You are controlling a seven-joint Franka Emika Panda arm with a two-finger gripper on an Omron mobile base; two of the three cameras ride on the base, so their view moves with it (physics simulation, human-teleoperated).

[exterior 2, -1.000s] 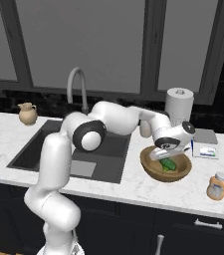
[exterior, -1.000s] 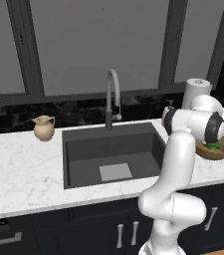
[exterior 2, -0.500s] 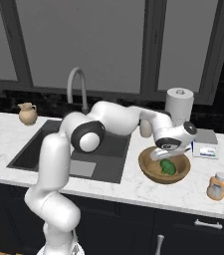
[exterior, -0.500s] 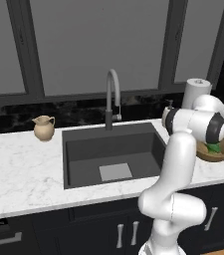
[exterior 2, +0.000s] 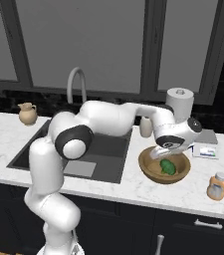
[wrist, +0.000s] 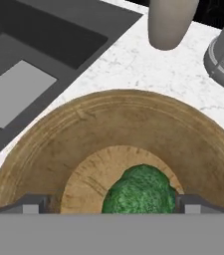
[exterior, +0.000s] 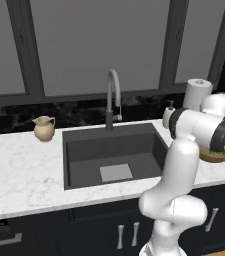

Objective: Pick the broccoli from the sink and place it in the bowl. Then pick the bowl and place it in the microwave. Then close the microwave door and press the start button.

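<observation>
Taking the sink [exterior: 115,154] as the landmark, a small beige jug [exterior: 44,128] was seen on the marble counter [exterior: 19,175] to its left, near the back wall. At the sink's rear edge the curved grey faucet [exterior: 113,97] was set upright, and the pale drain plate [exterior: 116,172] was seen on the basin floor. To the right of the sink, the wooden bowl [exterior 2: 164,165] was placed on the counter, and the broccoli [exterior 2: 167,167] was lying inside it on the flat bottom — free of the fingers. The gripper [exterior 2: 159,153] was held just above the bowl's middle; in the hand view its fingertips [wrist: 31,203] were spread apart, one on either side of the floret, nothing clamped between them. Further right of the sink, a paper towel roll [exterior 2: 179,103] was stood by the wall, and a small orange-labelled bottle [exterior 2: 217,186] beyond the bowl.
</observation>
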